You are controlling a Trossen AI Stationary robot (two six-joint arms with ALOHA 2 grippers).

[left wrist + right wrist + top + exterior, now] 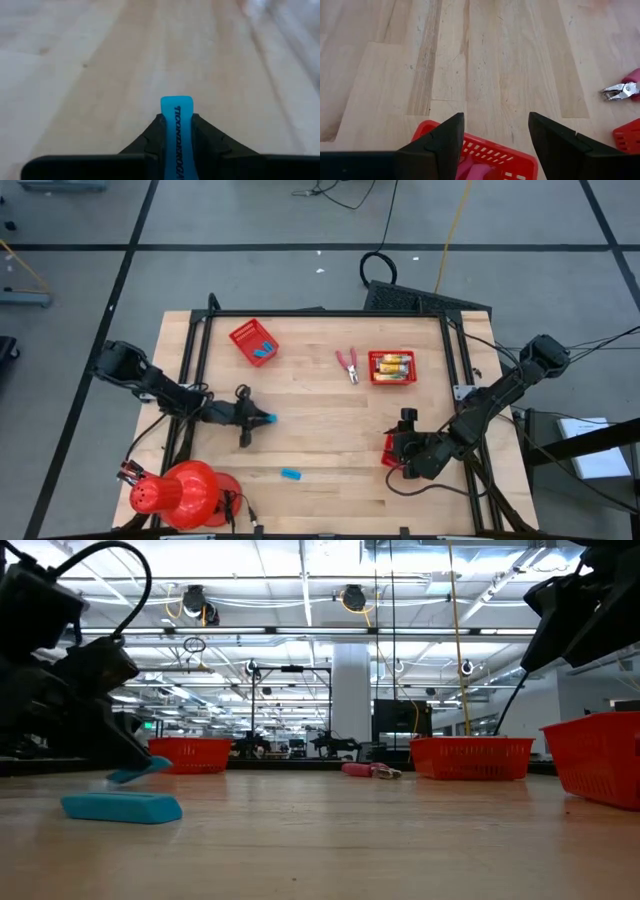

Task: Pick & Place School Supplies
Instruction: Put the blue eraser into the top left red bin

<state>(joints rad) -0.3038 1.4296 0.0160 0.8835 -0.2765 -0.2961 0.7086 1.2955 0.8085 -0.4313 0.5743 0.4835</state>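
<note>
Left gripper (268, 418) sits mid-left of the table (320, 450), pinching a light-blue eraser (176, 131) between its fingers (150, 140); eraser tip pokes out past the fingertips, printed lettering visible in the left wrist view. In the low view the held eraser (138, 771) tilts just above the wood. A second blue eraser (290, 474) lies flat on the table near the front edge, apart from the gripper.

Right gripper (404, 442) hovers over a red mesh basket (480, 152) at the right front, fingers (440, 142) partly open, holding nothing; something pink lies inside that basket, can't tell what.

Back left: another red basket (253, 341) with blue erasers (264, 352) in it. Back right: basket (391, 367) with yellow-and-white packets (392, 364). Red-handled pliers (348, 363) lie loose on the wood just beside that basket. Red cone-like thing (182, 492) at the front left corner. Bare wood between the held eraser and the back-left basket.
</note>
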